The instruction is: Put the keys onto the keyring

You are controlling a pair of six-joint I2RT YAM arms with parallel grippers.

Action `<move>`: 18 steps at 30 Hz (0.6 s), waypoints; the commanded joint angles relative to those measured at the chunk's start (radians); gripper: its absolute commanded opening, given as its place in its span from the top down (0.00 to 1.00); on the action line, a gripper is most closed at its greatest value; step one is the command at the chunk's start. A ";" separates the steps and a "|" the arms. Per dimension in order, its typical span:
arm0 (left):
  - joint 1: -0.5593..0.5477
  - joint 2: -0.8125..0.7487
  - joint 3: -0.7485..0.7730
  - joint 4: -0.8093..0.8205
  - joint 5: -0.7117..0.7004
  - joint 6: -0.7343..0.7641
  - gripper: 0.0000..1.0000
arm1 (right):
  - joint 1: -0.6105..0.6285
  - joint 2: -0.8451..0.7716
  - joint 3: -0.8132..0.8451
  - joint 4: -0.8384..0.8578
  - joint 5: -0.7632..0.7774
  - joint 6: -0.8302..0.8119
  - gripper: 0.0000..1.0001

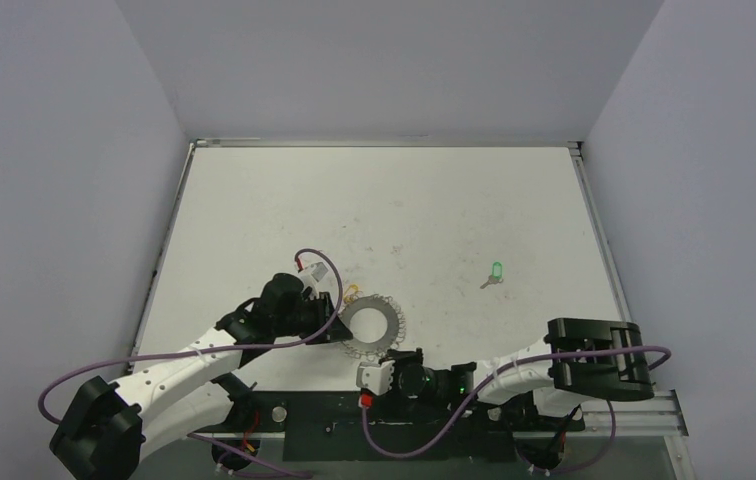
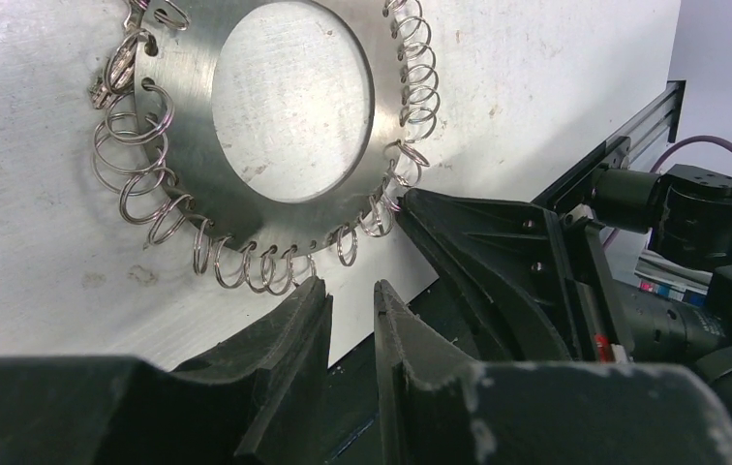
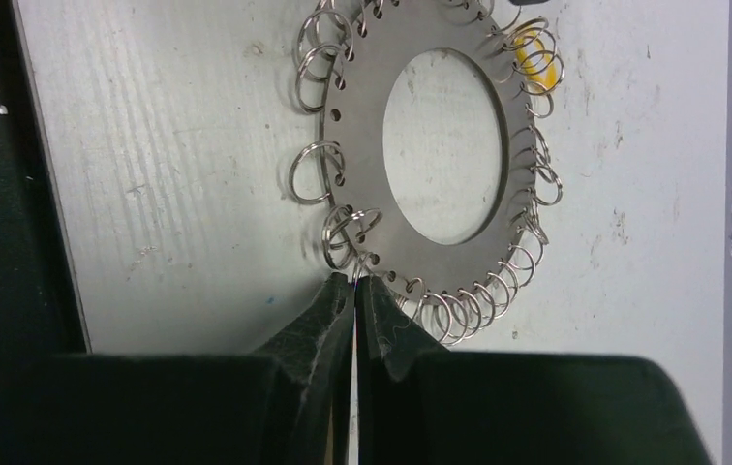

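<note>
The keyring (image 3: 357, 145) lies flat on the worktop (image 1: 404, 200), with the yellow-orange key (image 3: 533, 56) among its wire loops and the green key (image 1: 496, 270) well apart. The right pincer (image 3: 353, 289) is pressed together at the ring's fringe. The left pincer (image 2: 350, 295) is slightly spread and empty, just beside it.

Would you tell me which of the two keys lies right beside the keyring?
The yellow key, tucked at the keyring's looped edge; the green key lies alone, far off to the right.
</note>
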 commanded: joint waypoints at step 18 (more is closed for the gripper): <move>0.017 -0.048 0.016 0.122 0.057 0.055 0.79 | -0.199 -0.550 -0.055 -0.186 -0.453 0.192 1.00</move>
